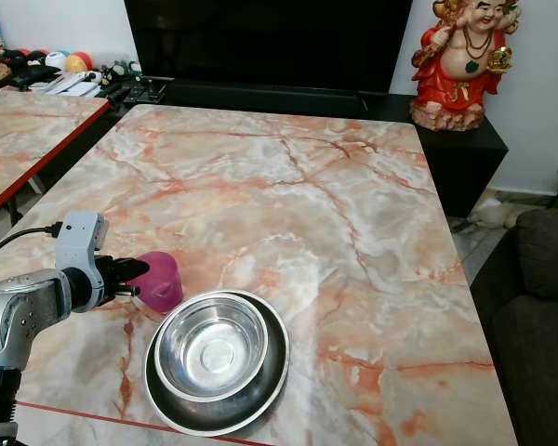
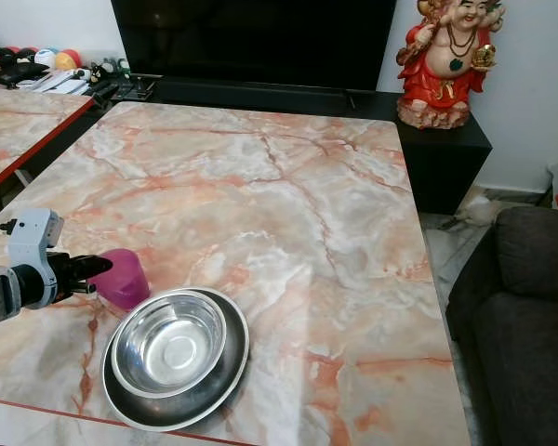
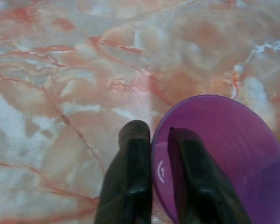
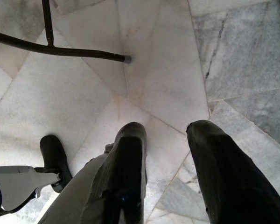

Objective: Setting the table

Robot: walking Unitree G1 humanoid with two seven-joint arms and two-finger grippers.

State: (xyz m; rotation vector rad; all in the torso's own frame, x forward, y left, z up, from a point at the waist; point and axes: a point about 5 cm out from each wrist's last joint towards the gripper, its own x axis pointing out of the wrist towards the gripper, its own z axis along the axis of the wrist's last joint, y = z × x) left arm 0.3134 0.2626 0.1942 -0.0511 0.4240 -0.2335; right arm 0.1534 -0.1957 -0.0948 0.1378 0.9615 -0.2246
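Two grippers noted. Left gripper (image 3: 159, 135) pinches the rim of a purple cup (image 1: 161, 282), one finger inside and one outside, cup on the marble table (image 1: 353, 223) touching nested steel bowls (image 1: 216, 358). Right gripper (image 4: 165, 130) hangs spread apart over floor tiles (image 4: 168, 70).

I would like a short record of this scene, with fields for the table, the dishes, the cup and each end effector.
table: marble-patterned top, pink and white
dishes: small steel bowl nested inside a larger steel bowl, near the table's front edge
cup: purple cup, to the robot's left of the bowls
left end effector: pinching the cup's rim, one finger outside the wall, the other inside
right end effector: fingers apart, holding nothing, hanging over the tiled floor
background: red figurine on a dark cabinet
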